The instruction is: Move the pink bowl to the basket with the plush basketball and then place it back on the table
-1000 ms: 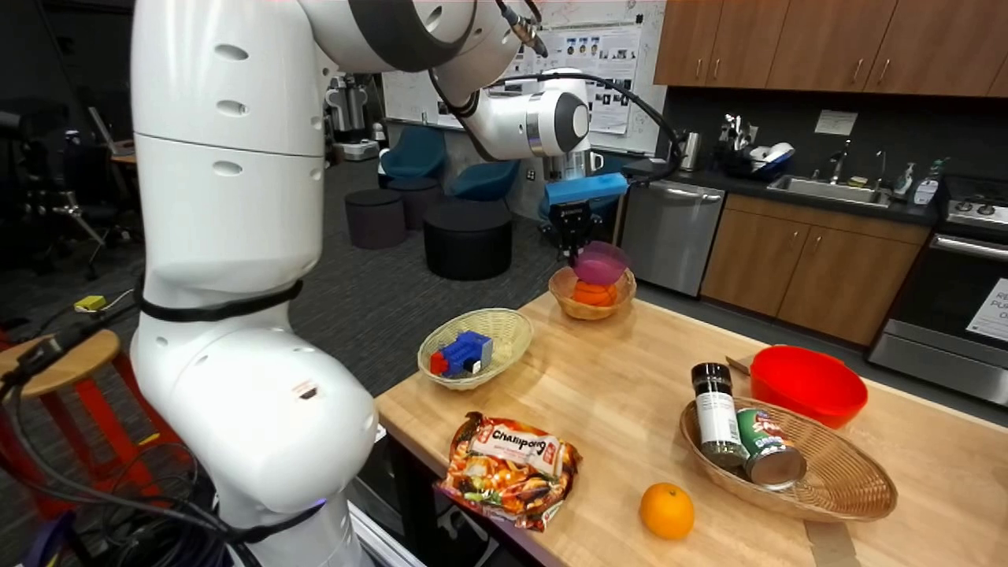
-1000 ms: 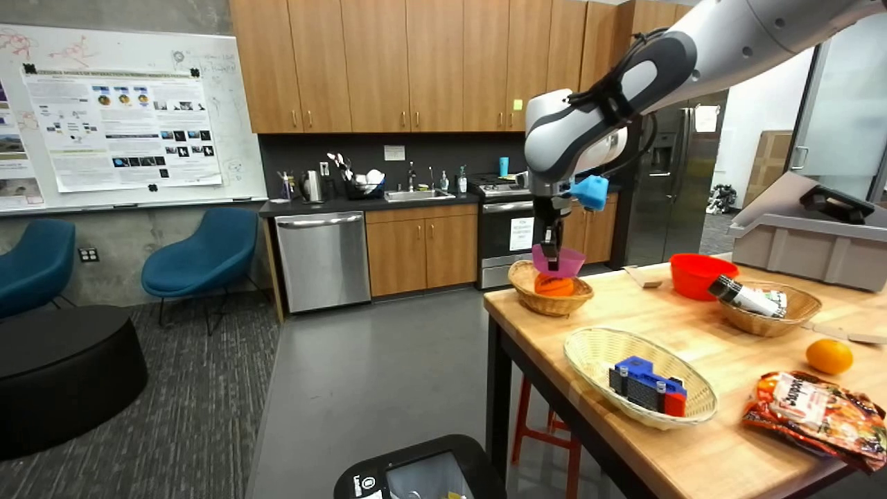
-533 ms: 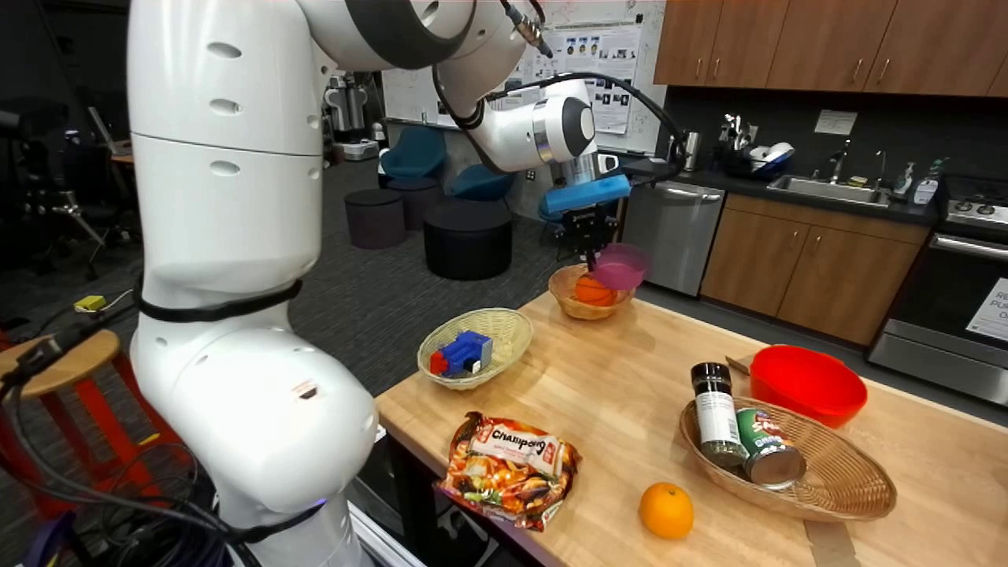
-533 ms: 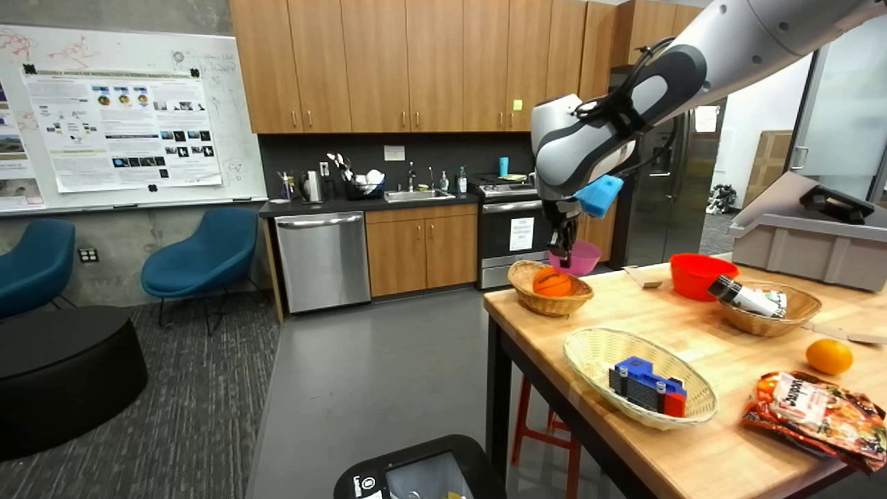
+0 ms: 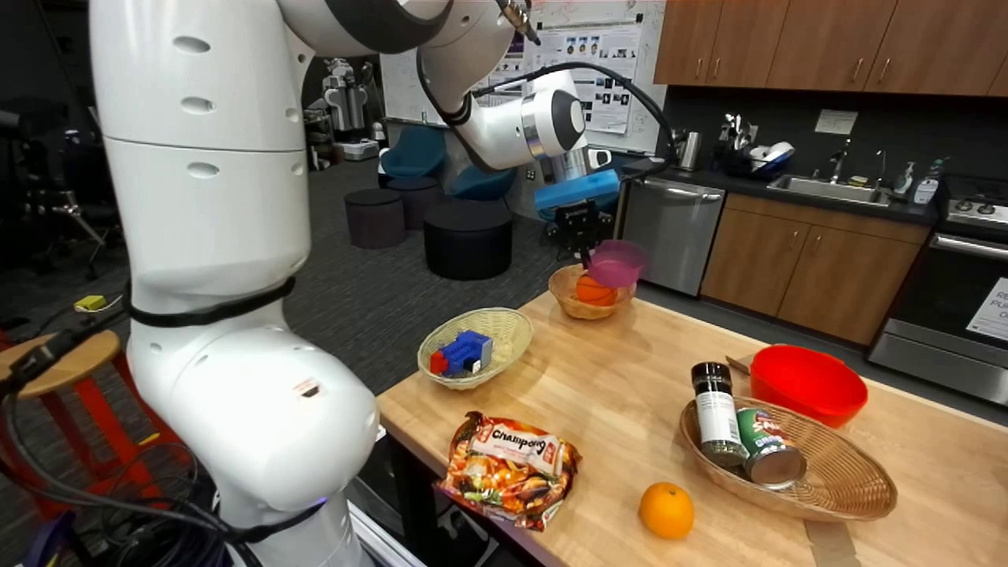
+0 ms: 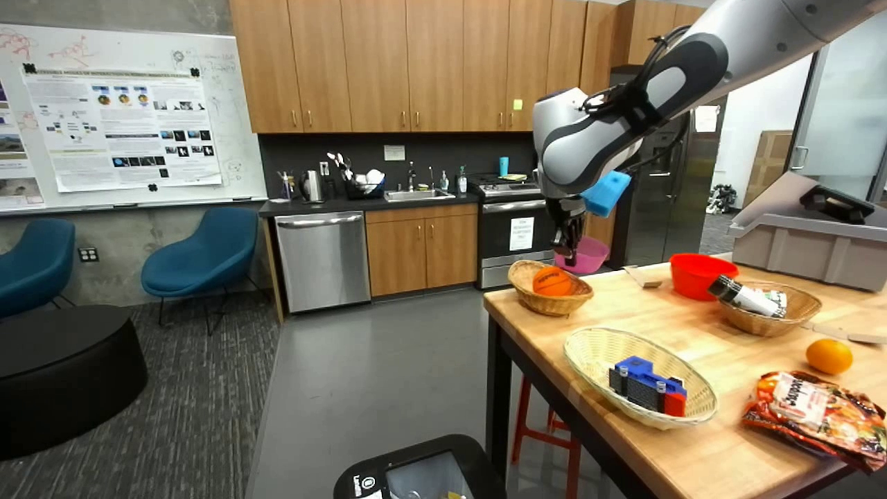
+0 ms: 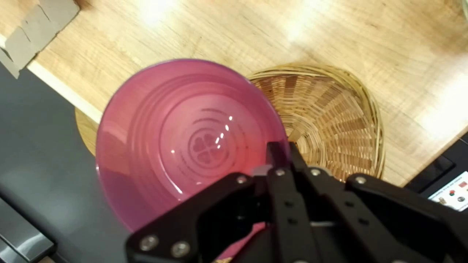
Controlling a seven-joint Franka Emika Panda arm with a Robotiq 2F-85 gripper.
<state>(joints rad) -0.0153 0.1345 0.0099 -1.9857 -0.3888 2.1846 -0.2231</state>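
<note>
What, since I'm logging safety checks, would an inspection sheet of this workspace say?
Surface: light wooden table, cardboard-like strip at its edge.
Job's things: pink bowl held off the table; plush basketball inside the round woven basket.
Clutter: noodle packet, orange, red bowl, blue toy in pale basket, jar and can in larger basket.
Pincer: shut on the bowl's rim.
Cables: black cable arches off the arm.
Surroundings: sink, teal chairs, bin.

Partly blind at the tabletop [image 5: 630, 362] corner

In my wrist view the pink bowl [image 7: 190, 106] and fingers [image 7: 275, 152] hide part of the basket [image 7: 343, 128] from me; in an exterior view the bowl masks some of the plush basketball [image 5: 591, 294].
</note>
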